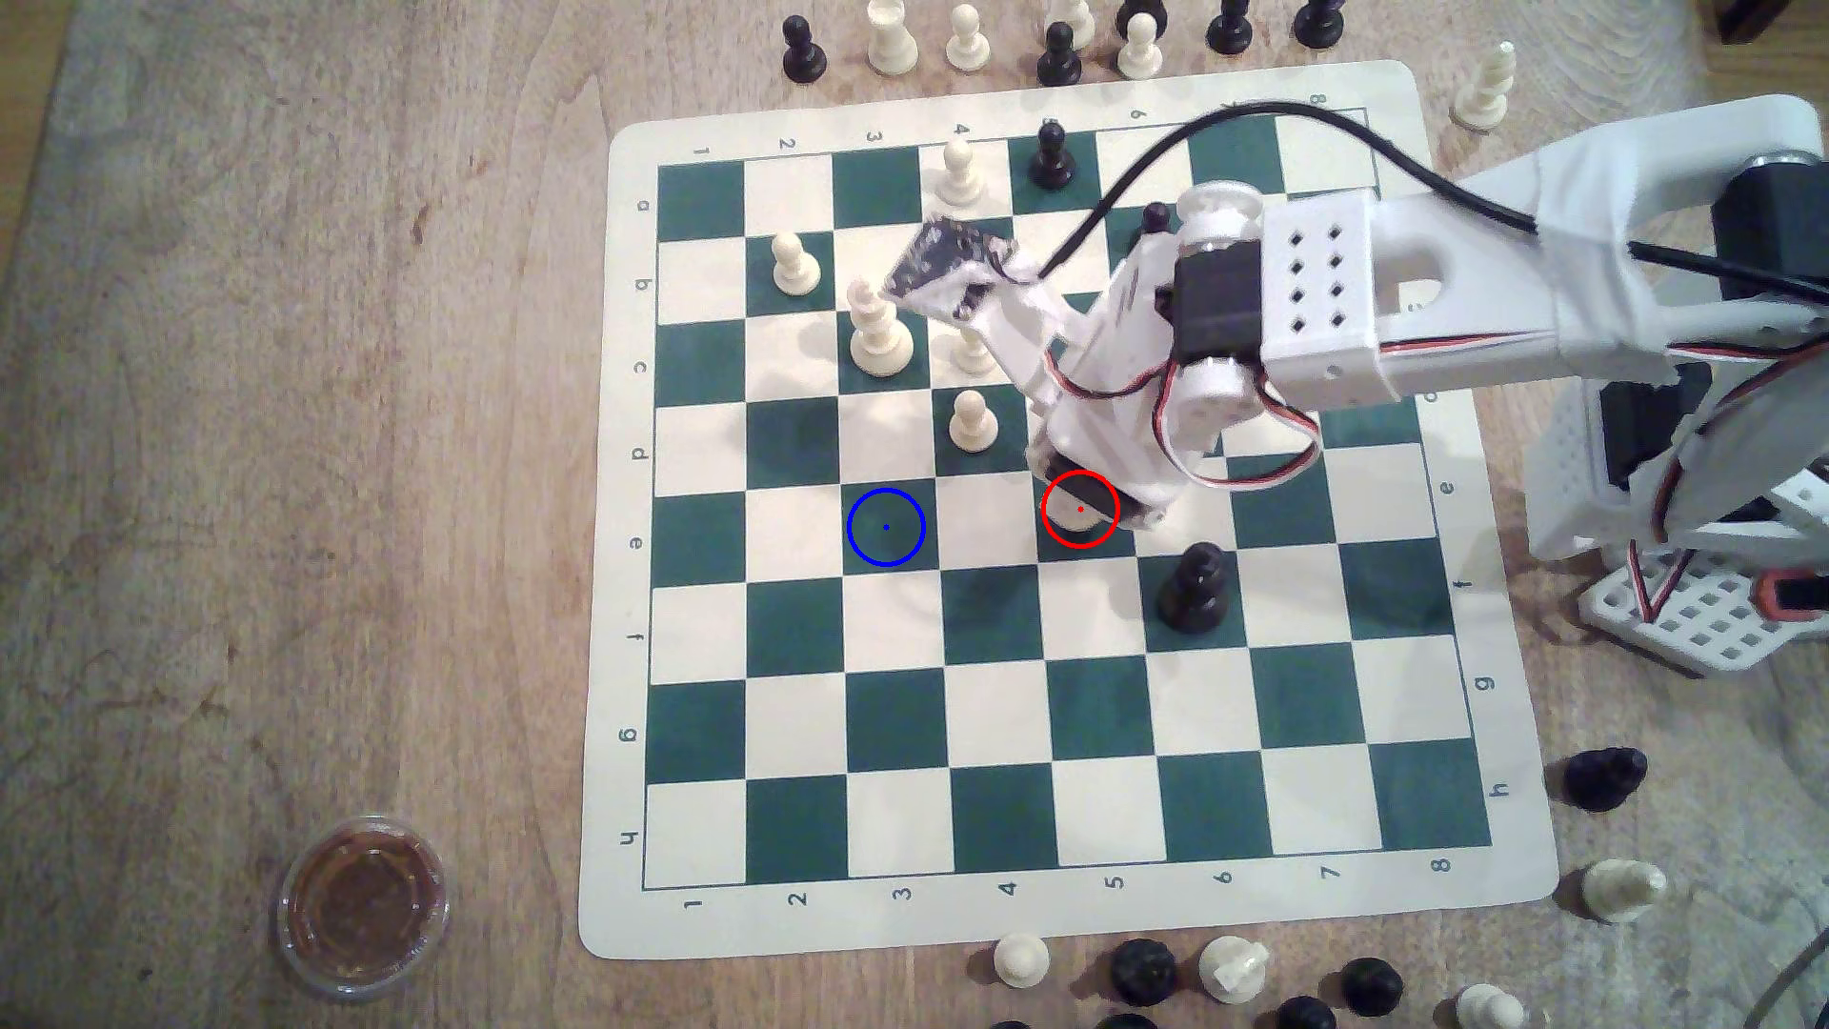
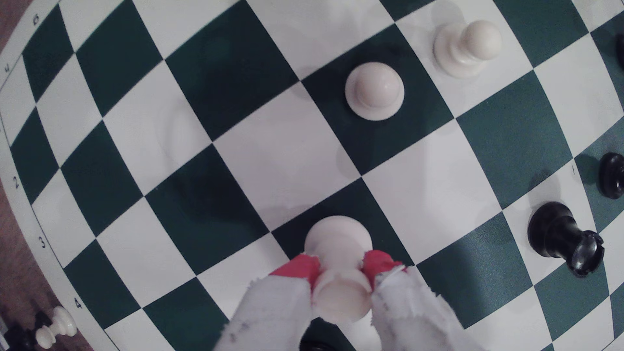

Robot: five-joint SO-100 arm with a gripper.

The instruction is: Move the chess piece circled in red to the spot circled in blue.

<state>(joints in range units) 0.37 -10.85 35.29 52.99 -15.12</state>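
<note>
The chess piece [image 2: 339,256], a stout cream-white rook with a flat rimmed top and flared base, stands on a dark green square between my two tape-wrapped, red-tipped fingers [image 2: 300,270]. My gripper [image 2: 340,270] is shut on its stem. In the exterior view the piece [image 1: 1074,513] is largely hidden under my gripper [image 1: 1089,495], inside the red ring at the board's middle. The spot [image 1: 886,527], a green square with a blue ring and dot, lies two squares toward the exterior view's left, bare.
A black piece [image 1: 1195,586] stands one square diagonally off the red ring. A cream pawn [image 1: 972,420] and a taller cream piece [image 1: 878,331] stand beyond the spot. Spare pieces line the chessboard [image 1: 1049,712] edges; a lidded cup [image 1: 362,902] sits near the front left.
</note>
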